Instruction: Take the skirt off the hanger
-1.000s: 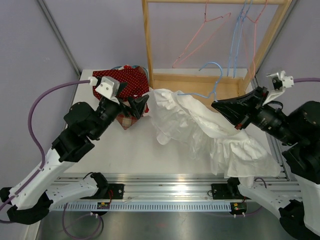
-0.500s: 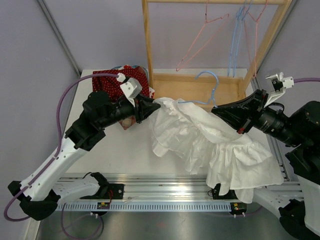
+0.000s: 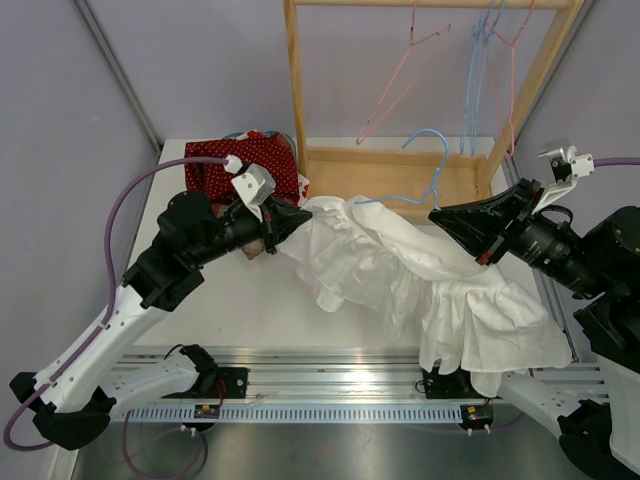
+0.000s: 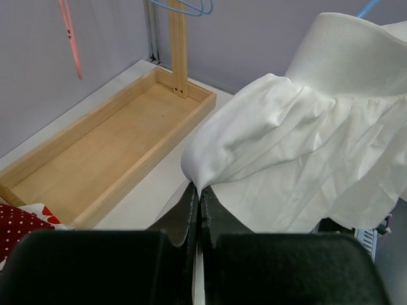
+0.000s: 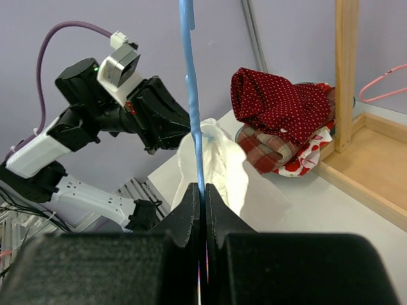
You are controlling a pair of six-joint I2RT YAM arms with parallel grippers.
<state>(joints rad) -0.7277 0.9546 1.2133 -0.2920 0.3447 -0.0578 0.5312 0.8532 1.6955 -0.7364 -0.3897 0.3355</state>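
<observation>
White skirt (image 3: 400, 270) in outstretched left gripper (image 3: 302, 214)

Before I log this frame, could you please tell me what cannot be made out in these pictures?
How the white ruffled skirt fastens to the blue wire hanger: top view, fabric covers the hanger's lower part; right wrist view shows it edge-on.
How much fabric the left gripper pinches: left wrist view, its shut fingers hide the edge.
Lower garments in the pile of red patterned clothes: top view, the left arm covers them.
</observation>
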